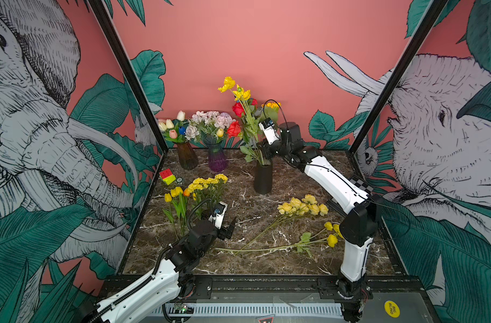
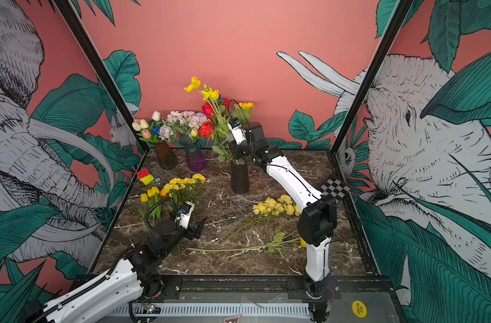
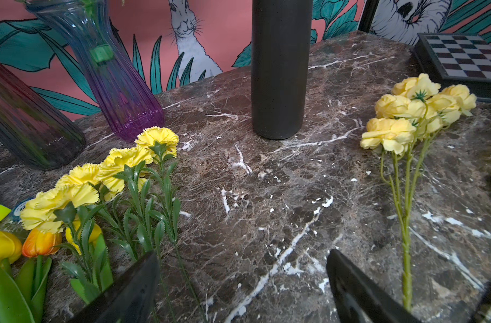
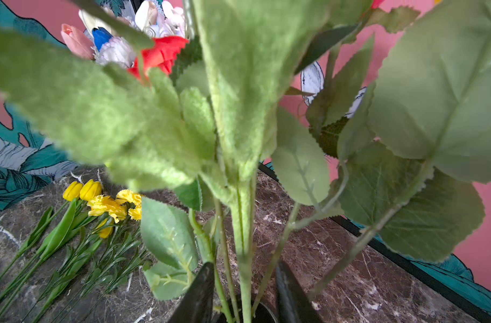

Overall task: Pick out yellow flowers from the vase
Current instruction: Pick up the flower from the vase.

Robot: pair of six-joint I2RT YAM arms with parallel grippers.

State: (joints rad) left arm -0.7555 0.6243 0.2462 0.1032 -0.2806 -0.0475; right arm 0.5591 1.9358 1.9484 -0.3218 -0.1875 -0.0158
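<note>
Several yellow flowers (image 1: 227,84) stand in the black vase (image 1: 263,179) toward the back of the marble table (image 1: 252,212). Their long stems run close to upright and lean a little away from the right arm. The right gripper (image 4: 244,265) sits just above the vase mouth. In the right wrist view its jaws stand either side of the bundle, with a fuzzy stem and two thin ones between them. The gap is middling, and we cannot tell whether the pads are pressing on anything. We judge the pull must go upward, along the stems. We cannot make out which of the bracketed stems carry yellow heads and which carry the red roses (image 1: 237,109).

The left gripper (image 3: 247,293) is well apart from the vase, low over the table beside the yellow carnations (image 3: 121,159) lying there, with its jaws wide and empty. So the right arm is the nearer one.

The only writing we can read is "BIG BLIND" on a round yellow sticker (image 1: 392,309) at the front base.
</note>
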